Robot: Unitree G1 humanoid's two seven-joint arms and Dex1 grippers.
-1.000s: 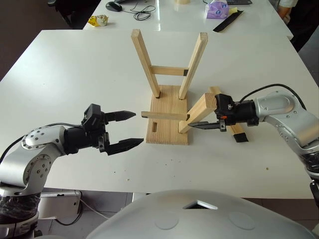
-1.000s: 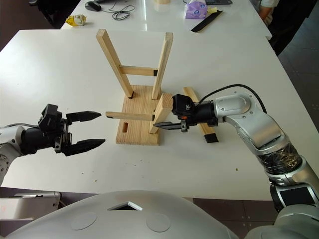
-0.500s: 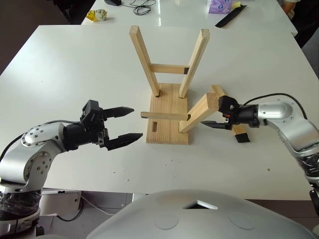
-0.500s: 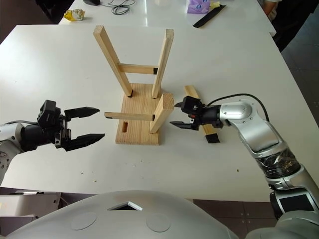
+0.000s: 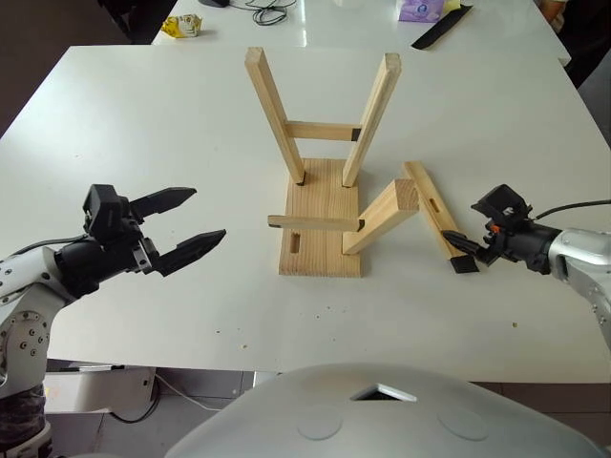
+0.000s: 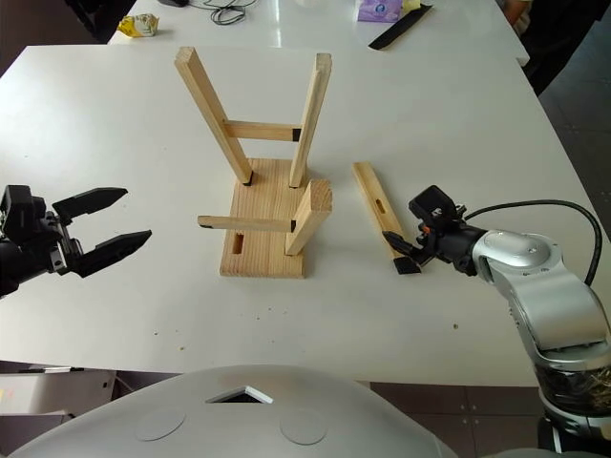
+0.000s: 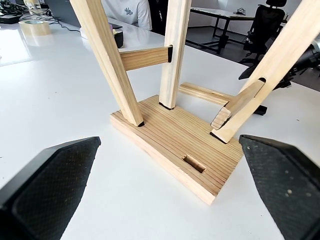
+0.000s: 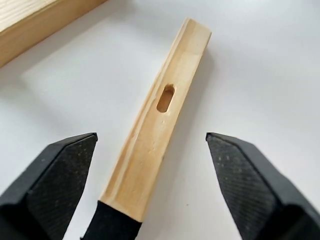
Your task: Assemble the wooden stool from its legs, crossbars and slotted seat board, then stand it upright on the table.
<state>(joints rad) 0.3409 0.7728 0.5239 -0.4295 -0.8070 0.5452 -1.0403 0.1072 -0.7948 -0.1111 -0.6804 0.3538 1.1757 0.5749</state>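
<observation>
Three of the four legs are set in the seat board (image 5: 320, 229), which is laid flat on the table (image 5: 143, 124), presumably underside up so that legs can be pressed down into its slots. The far left leg (image 5: 275, 114) and far right leg (image 5: 370, 119) are stood upright and tied by a crossbar (image 5: 323, 132). The third leg (image 5: 382, 216) is leaned at a tilt in a near slot, and a second crossbar (image 5: 313, 222) is carried level from it above the one empty slot (image 7: 194, 163). The fourth leg (image 5: 432, 215) is laid on the table just beside the board, mortise up, its black-capped end toward the right gripper (image 8: 151, 145). That gripper is held low at the capped end, its fingers (image 8: 55, 170) spread wide to either side of the wood and nothing clasped; a pick-up seems to be prepared. The left gripper (image 5: 208, 212) is held well apart from the board, its fingers (image 5: 167, 200) widely parted and empty
</observation>
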